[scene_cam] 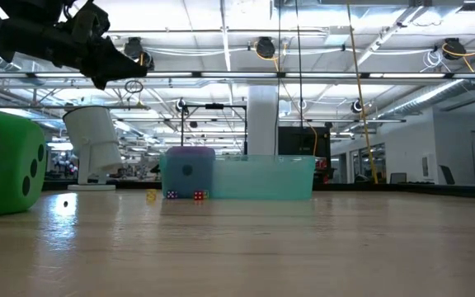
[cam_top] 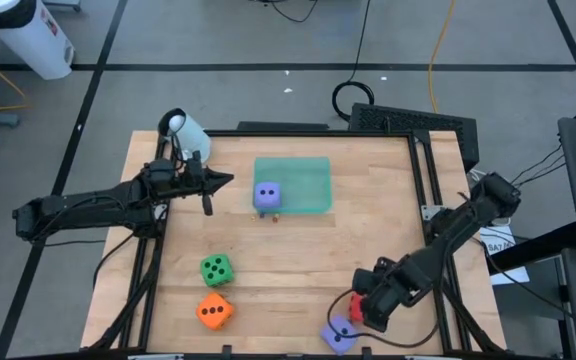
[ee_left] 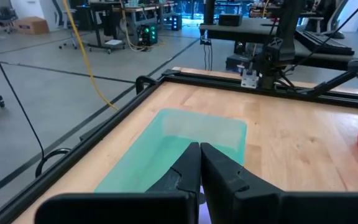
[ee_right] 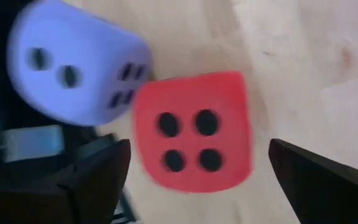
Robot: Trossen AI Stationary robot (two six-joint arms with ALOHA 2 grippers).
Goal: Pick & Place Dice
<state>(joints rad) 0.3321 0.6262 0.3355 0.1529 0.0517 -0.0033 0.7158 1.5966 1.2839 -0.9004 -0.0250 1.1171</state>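
Note:
The red die (ee_right: 191, 134) lies on the wood near the table's front right, four pips up, with a purple-blue die (ee_right: 73, 62) touching its corner. My right gripper (ee_right: 199, 145) points down over the red die, open, one finger on either side of it and apart from it. A second purple-blue die (cam_top: 266, 196) sits at the near left corner of the teal tray (cam_top: 303, 178). The green die (cam_top: 216, 268) and the orange die (cam_top: 214, 311) rest on the wood at the front left. My left gripper (cam_top: 218, 183) hangs shut in the air left of the tray.
A white device (cam_top: 183, 128) stands at the table's far left corner. A few tiny dice (scene_cam: 185, 195) lie just in front of the tray. The purple-blue die (cam_top: 340, 335) beside the red one is close to the table's near edge. Bare wood lies between tray and front dice.

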